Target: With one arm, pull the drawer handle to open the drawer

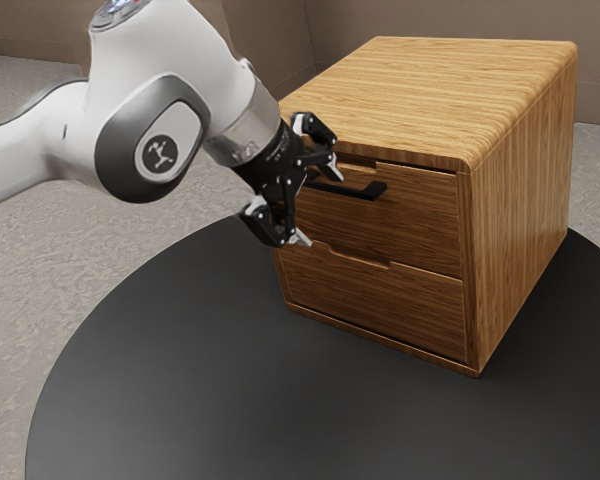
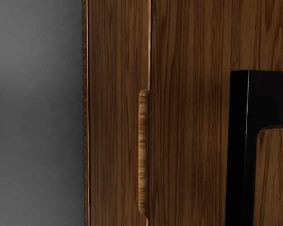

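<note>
A wooden two-drawer cabinet [image 1: 505, 190] with a light bamboo-like grain stands on a round black table [image 1: 230, 400], toward the exterior view's right. The top drawer [image 1: 415, 215] carries a black bar handle [image 1: 358, 188] that stands out from its front and runs crosswise. The lower drawer [image 1: 380, 295] beneath it has a plain front with a stepped notch along its upper edge. The top drawer's front looks level with the lower one's, so it reads as not pulled out. The white Franka arm [image 1: 110, 90] comes in from the exterior view's upper left. Its grey joint cap bears a small white emblem [image 1: 162, 150] in which no letters can be made out. The black pincer [image 1: 313, 197] is at the end of the handle nearer the exterior view's left, just in front of the top drawer. Its jaws are spread wide, one finger above the bar and one below, so that end of the bar lies in the gap. I cannot see either finger pressing on the bar. In the wrist view the drawer front [image 2: 188, 117] is close under the hand in darker brown grain. The black handle [image 2: 239, 150] shows as a glossy square-cornered bar. A short raised wooden lip [image 2: 143, 155] lies along the seam beside it, and a blurred grey area beyond the cabinet's edge.
</note>
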Available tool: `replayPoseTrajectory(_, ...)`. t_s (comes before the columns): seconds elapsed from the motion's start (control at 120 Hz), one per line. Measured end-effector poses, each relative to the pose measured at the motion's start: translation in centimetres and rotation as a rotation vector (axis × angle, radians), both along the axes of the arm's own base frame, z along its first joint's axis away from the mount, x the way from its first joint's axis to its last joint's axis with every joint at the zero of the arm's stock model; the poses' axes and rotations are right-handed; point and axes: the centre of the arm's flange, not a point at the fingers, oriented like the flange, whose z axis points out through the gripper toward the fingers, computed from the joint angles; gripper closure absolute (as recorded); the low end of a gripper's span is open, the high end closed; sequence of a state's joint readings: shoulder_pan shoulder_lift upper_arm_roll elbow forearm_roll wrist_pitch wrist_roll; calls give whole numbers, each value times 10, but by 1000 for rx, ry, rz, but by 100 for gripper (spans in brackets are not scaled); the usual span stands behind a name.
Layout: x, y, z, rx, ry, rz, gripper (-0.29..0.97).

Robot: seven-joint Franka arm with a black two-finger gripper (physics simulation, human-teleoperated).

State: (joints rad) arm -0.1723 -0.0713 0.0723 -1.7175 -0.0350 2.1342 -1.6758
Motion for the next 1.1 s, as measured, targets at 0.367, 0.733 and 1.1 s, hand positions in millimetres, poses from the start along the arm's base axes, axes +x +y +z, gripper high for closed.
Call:
replayPoseTrajectory(0.367,6,-1,-11,1,17,6,0)
replayPoseTrajectory(0.733,6,0,-12,0,21,10,15)
replayPoseTrajectory(1.1,-5,-4,1,11,12,9,59)
